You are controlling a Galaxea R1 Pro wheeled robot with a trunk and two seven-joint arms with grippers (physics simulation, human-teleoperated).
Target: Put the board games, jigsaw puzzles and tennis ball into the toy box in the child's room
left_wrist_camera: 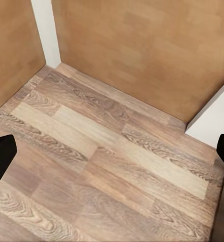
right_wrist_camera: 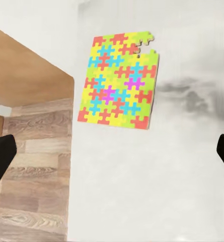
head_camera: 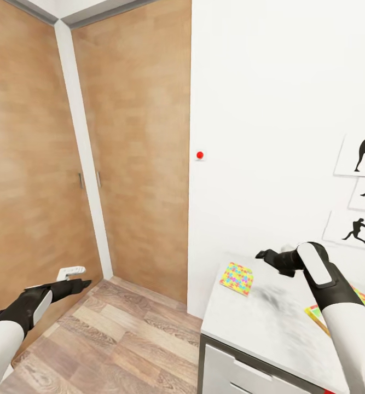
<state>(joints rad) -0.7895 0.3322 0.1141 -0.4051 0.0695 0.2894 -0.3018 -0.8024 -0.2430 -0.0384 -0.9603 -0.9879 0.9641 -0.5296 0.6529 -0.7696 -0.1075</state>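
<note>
Your left gripper [head_camera: 75, 284] hangs low over the wood-plank floor [left_wrist_camera: 106, 151] beside the brown wardrobe doors [head_camera: 133, 153], fingers spread, holding nothing. Right of it, the multicoloured jigsaw puzzle square [head_camera: 237, 278] lies flat near the far left corner of the light grey tabletop [head_camera: 270, 328], close to both edges. Your right gripper [head_camera: 265, 255] hovers just beyond it, fingers parted and empty. Likely step: approaching this puzzle. Next move calls for lowering onto a thin flat piece, probably at its table-edge side. A second printed piece [head_camera: 316, 316] peeks out by the right forearm. Open room above the table; wall close behind.
</note>
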